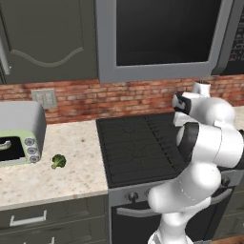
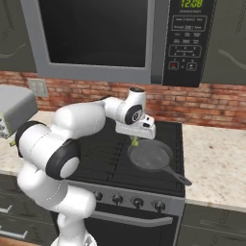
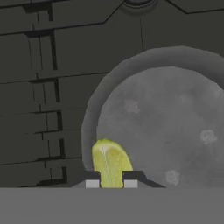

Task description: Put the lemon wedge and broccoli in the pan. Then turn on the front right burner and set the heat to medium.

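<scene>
While the gripper [image 3: 111, 180] clasps the lemon wedge [image 3: 109, 161] between its fingertips, the pan [image 3: 170, 127] lies just below, its rim under the wedge; it would be best to shift further over the pan's middle before letting go; the broccoli [image 1: 58, 161] waits far off on the counter [image 1: 71, 162]; beyond, the microwave clock [image 2: 191, 4] looks like 12:08.

Glossy white arm [image 2: 72, 129] built of rounded, bulbous segments. Dark charcoal bands ringing the joints, with a round dark cap on the wrist. Boxy white hand. Two small dark finger tips [image 3: 131, 176], each with a pale square pad at its base.
</scene>
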Controlling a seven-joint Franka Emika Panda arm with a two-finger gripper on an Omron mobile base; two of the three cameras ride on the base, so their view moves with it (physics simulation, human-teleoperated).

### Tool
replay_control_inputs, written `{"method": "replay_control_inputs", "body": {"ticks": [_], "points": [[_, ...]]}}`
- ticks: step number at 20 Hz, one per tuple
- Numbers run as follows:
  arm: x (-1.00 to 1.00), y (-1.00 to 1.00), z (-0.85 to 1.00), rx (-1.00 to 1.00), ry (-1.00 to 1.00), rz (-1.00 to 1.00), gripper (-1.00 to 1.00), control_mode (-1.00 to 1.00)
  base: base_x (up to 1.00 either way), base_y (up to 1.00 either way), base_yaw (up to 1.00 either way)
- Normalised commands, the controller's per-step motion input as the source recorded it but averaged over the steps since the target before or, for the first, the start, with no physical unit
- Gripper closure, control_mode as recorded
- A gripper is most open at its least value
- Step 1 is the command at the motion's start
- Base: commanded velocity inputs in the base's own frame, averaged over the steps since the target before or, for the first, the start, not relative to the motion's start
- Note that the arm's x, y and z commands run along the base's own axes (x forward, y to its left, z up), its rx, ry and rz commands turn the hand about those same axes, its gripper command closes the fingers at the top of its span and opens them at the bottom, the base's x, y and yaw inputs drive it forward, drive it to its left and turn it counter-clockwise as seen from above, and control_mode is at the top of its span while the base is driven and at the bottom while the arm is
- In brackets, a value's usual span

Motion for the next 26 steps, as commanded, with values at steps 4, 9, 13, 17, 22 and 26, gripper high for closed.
{"method": "replay_control_inputs", "body": {"ticks": [4,9,13,17,22,26], "points": [[0.0,-0.88,-0.12,0.0,0.0,0.0,1.0,-1.0,0.0,0.0,0.0],[0.05,-0.46,-0.21,0.0,0.0,0.0,1.0,-1.0,0.0,0.0,0.0],[0.02,-0.03,-0.16,0.0,0.0,0.0,1.0,-1.0,0.0,0.0,0.0],[-0.14,0.01,-0.08,0.0,0.0,0.0,1.0,-1.0,0.0,0.0,0.0],[-0.17,0.01,-0.21,0.0,0.0,0.0,1.0,-1.0,0.0,0.0,0.0],[-0.14,0.0,-0.23,0.0,0.0,0.0,1.0,-1.0,0.0,0.0,0.0]]}}
